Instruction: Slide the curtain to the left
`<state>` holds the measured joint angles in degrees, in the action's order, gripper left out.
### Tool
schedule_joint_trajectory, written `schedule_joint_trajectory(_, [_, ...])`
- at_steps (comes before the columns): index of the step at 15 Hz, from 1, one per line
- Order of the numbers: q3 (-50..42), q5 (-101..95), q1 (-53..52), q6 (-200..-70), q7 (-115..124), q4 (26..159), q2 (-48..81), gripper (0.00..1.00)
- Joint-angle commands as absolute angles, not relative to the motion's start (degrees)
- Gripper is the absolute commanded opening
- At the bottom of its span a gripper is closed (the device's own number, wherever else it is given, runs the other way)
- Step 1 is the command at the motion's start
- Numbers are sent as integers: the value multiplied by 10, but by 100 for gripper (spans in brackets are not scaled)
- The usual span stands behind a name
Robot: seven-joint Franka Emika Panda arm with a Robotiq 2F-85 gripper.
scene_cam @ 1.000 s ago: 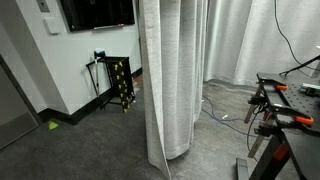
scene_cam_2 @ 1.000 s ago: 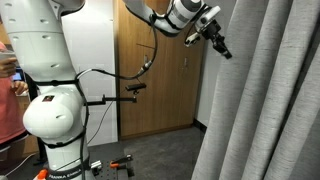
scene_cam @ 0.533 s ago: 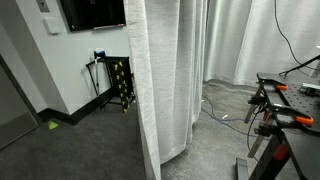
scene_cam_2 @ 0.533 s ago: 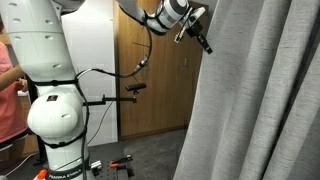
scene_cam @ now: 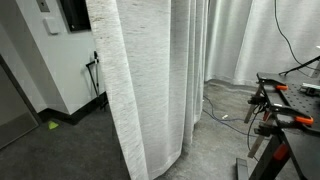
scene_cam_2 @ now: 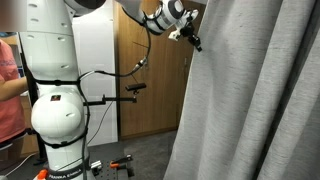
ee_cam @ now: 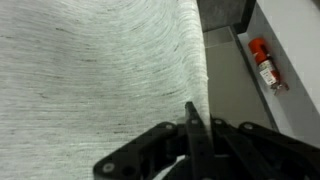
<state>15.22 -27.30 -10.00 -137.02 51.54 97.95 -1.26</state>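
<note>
The curtain [scene_cam: 140,90] is tall, off-white and finely streaked, and hangs to the floor; its leading edge reaches across the wall screen. In an exterior view the same curtain [scene_cam_2: 250,100] fills the right side. High up at that fabric's edge sits my gripper [scene_cam_2: 190,38]. In the wrist view my gripper [ee_cam: 190,108] is shut, fingers pressed together right at the edge of the curtain [ee_cam: 90,70], with the fabric lying to their left. The curtain's edge is held between the fingers.
Smoother white drapes [scene_cam: 250,40] hang behind the curtain. A workbench with clamps [scene_cam: 285,100] stands at the right. A wall screen [scene_cam: 75,12] is partly covered. The robot's white base [scene_cam_2: 83,171], a wooden door [scene_cam_2: 150,90] and a person [scene_cam_2: 8,90] are nearby.
The curtain's edge has slid left, now covering the black rack and part of the screen. My gripper has travelled left along with it, still shut.
</note>
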Motion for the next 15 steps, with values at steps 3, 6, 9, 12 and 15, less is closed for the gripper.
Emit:
schedule_joint_trajectory(3, [165,-251,-152,-1380,375,858,106,1])
schedule_joint_trajectory(6, [166,-248,-189,-1367,311,808,152,1])
schedule_joint_trajectory(9, [163,-243,-229,-1358,252,768,191,1])
schedule_joint_trajectory(12, [160,-242,-257,-1354,204,735,211,1])
schedule_joint_trajectory(15, [163,-242,-283,-1348,159,719,225,1])
